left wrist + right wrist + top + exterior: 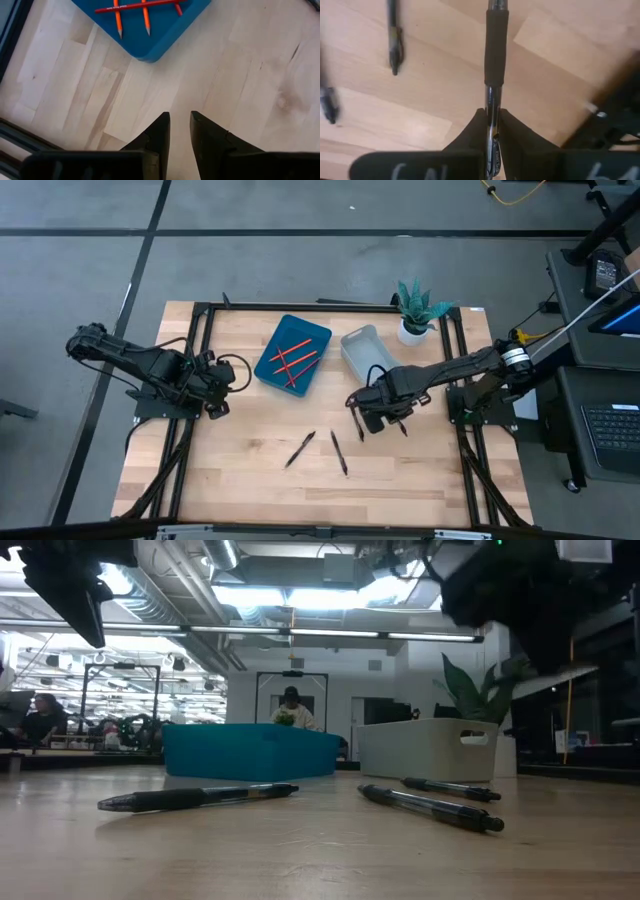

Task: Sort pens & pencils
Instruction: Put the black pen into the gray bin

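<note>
- Two pens (300, 449) lie low centre on the bench (240, 480), awaiting sorting.
- Right end effector (492, 125), frame centre, clamps a pen (496, 45) for binning.
- Pencils (292, 358) fill the blue tray (268, 362); left end effector (180, 127) waits, fingers slightly parted.

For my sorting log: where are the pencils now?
The pencils lie in the blue tray, high view, left of the grey bin.

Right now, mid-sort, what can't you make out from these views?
- White bin contents: low view sees only its wall; high view shows none clearly.
- Pen held by the right gripper: far end cut off by wrist-view edge.
- Pencils: hidden behind the blue tray wall in low view.
</note>
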Motion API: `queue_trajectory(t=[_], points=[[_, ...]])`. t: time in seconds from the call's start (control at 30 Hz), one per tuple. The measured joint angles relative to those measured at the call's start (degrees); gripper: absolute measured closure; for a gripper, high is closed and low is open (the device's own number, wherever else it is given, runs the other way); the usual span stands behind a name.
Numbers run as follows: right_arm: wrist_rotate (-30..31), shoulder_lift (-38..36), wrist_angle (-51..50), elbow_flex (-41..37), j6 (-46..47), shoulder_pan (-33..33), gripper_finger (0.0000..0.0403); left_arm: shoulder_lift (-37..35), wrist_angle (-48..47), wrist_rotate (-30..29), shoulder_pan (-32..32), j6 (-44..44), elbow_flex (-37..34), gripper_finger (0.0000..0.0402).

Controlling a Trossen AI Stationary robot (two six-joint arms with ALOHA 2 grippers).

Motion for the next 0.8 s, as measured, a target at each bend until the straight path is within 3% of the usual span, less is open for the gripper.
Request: queue_trajectory(t=[0.2,0.53,0.8], points=[[3.70,-0.08,-4.57,6.24,-1.35,-2.28,0.0376,0.01,0.00,-1.85,-0.02,0.78,0.00,0.0333],[5.54,-0.08,-2.64,6.69,-14.93,-15.82,0.0376,0.01,0.00,-2.03,-0.02,1.46,0.00,0.0333],[4.30,0.07,8.04,6.71,-24.00,-27.31,0.0376,0.01,0.00,-2.01,-0.02,1.49,0.00,0.0333]])
